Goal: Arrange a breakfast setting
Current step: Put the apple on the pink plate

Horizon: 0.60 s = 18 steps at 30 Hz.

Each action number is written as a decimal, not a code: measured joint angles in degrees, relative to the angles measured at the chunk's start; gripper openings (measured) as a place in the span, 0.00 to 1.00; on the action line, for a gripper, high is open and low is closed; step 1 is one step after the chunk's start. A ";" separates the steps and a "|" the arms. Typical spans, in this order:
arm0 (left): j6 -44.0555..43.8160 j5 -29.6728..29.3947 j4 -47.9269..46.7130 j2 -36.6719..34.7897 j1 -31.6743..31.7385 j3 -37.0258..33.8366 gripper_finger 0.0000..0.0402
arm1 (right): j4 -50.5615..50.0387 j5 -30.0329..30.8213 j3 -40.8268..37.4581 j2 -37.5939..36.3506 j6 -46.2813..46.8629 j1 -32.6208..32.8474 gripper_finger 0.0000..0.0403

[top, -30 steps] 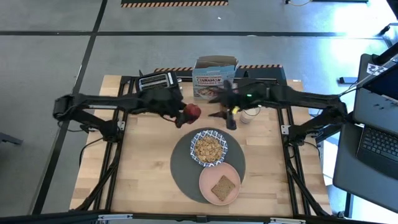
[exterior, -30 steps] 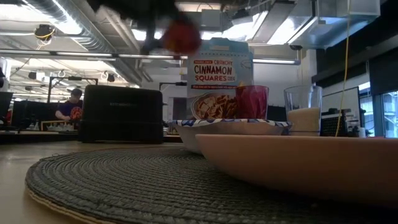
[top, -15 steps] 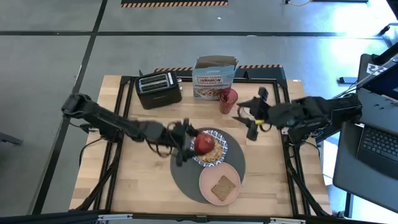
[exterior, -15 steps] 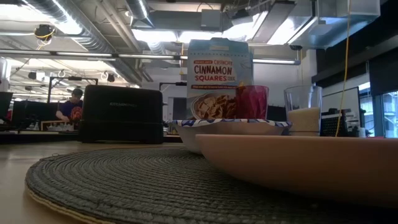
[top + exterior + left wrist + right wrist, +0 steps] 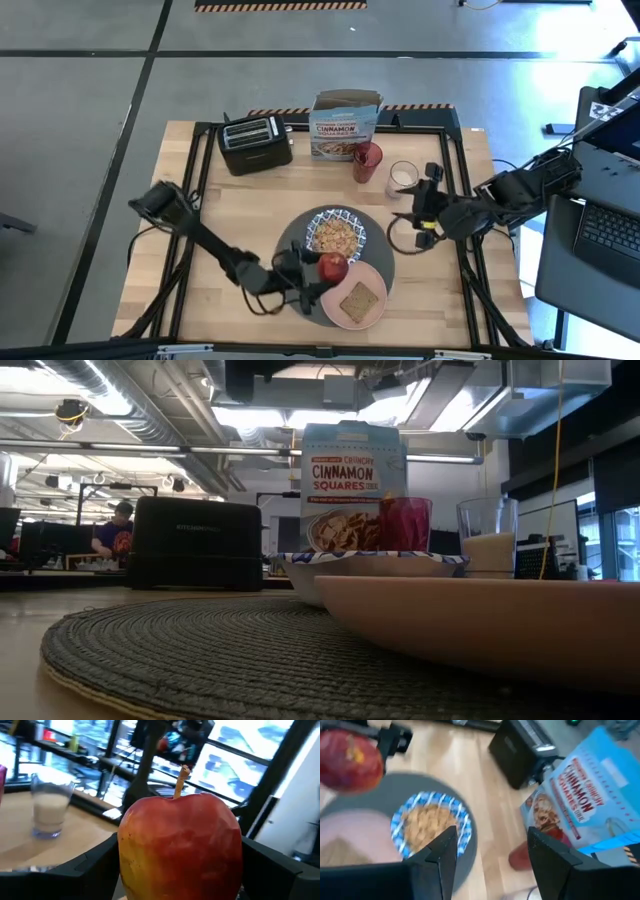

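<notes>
My left gripper (image 5: 322, 272) is shut on a red apple (image 5: 333, 266) over the round dark-grey mat (image 5: 292, 255), between the blue-and-white bowl of cereal (image 5: 335, 236) and the salmon-pink plate (image 5: 352, 298), which holds a slice of toast. My right gripper (image 5: 408, 214) is open and empty at the mat's right edge, near the milk glass (image 5: 402, 178). The red tumbler (image 5: 367, 160) stands behind the bowl. The gold spoon is out of view. My left gripper pinches the apple between its two fingers, one on each side (image 5: 125, 855) of its body. The fingers (image 5: 85, 867) come level from the table's left. The apple sits upright, its stem (image 5: 180, 782) up, lifted clear above the mat and the plate's rim.
A cereal box (image 5: 345, 125) and a black toaster (image 5: 255, 143) stand along the table's far edge. The bare wooden table top (image 5: 240, 215) lies left of the mat. A laptop (image 5: 600, 230) sits beyond the right edge. A person (image 5: 110, 525) shows far off in the room.
My left gripper has carried the apple from near the toaster toward the table's near edge, over the bowl, and now holds it at the plate's far-left rim. My right gripper has drawn back from the tumbler toward the right edge.
</notes>
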 joint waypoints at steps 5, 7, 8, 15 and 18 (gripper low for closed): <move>1.57 -6.82 -0.10 10.12 -2.47 9.27 0.80 | -2.83 -4.11 0.00 0.00 -1.16 0.20 0.47; 1.84 -7.90 -0.05 14.33 -2.88 13.66 0.80 | -2.67 -5.11 0.00 -0.04 -2.30 0.63 0.47; 1.79 -8.97 -0.04 16.43 -3.06 15.80 0.80 | -2.58 -5.49 0.00 -0.25 -2.73 1.06 0.47; 0.34 -17.55 -0.59 27.05 -3.03 25.23 0.80 | -2.59 -6.90 -0.02 -0.96 -3.86 3.78 0.47; -2.38 -18.92 -0.68 29.70 -2.86 26.05 0.80 | -2.65 -6.38 0.00 -1.60 -3.80 4.73 0.47</move>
